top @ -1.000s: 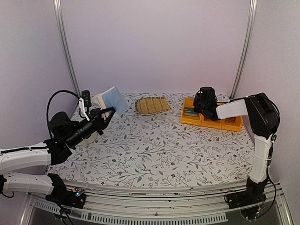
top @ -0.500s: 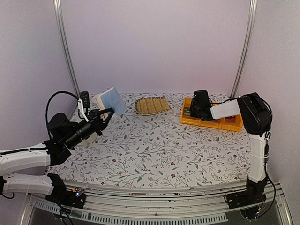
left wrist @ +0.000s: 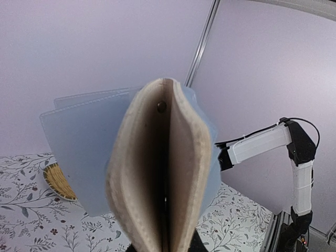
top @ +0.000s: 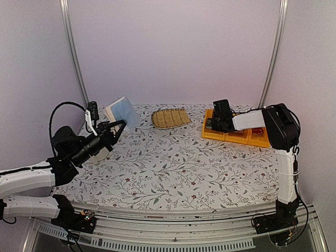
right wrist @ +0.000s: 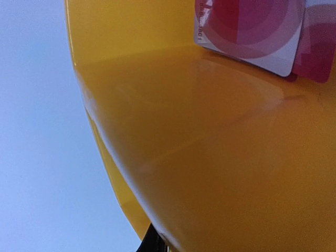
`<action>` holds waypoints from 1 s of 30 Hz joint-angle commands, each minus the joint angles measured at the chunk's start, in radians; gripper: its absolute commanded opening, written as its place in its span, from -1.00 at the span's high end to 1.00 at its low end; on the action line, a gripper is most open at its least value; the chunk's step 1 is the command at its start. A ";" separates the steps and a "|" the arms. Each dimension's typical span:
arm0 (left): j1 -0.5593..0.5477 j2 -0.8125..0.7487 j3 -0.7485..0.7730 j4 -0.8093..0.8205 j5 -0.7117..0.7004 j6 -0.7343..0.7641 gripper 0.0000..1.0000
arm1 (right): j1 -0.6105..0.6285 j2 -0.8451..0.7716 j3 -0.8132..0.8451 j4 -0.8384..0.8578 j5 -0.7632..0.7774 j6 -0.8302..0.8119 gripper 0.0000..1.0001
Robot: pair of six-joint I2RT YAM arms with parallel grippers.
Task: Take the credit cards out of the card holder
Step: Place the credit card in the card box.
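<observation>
**A:** Overhead view: the left end effector (top: 118, 125) is clamped shut on the beige folding card holder (top: 116, 112), raised off the floral worktop (top: 173, 168) at centre left.

**B:** And the right end effector (top: 217, 119)?

**A:** Down in the yellow plastic tray (top: 239, 136), right of centre. How far open, I cannot tell.

**B:** Left wrist view: holder edge-on mid-frame, its light blue plastic sleeves (left wrist: 79, 152) jutting left.

**A:** Right wrist view: tray floor, the red-pink plastic card (right wrist: 247, 26) lying upper right.

**B:** I'd rise clear of the tray wall, then pinch only one card and pull along its pocket.
</observation>
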 commanded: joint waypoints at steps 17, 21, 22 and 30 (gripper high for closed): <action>0.019 -0.017 -0.012 0.003 0.003 -0.014 1.00 | -0.002 0.051 0.034 0.017 -0.064 0.010 0.23; 0.019 -0.010 -0.012 0.005 0.006 -0.016 1.00 | -0.002 0.024 0.020 0.055 -0.081 -0.019 -0.01; 0.019 -0.010 -0.012 0.007 0.007 -0.018 1.00 | -0.002 0.016 0.012 0.070 -0.084 -0.021 -0.04; 0.019 -0.002 -0.006 0.012 0.013 -0.020 1.00 | -0.003 -0.045 -0.020 0.108 -0.102 -0.035 -0.41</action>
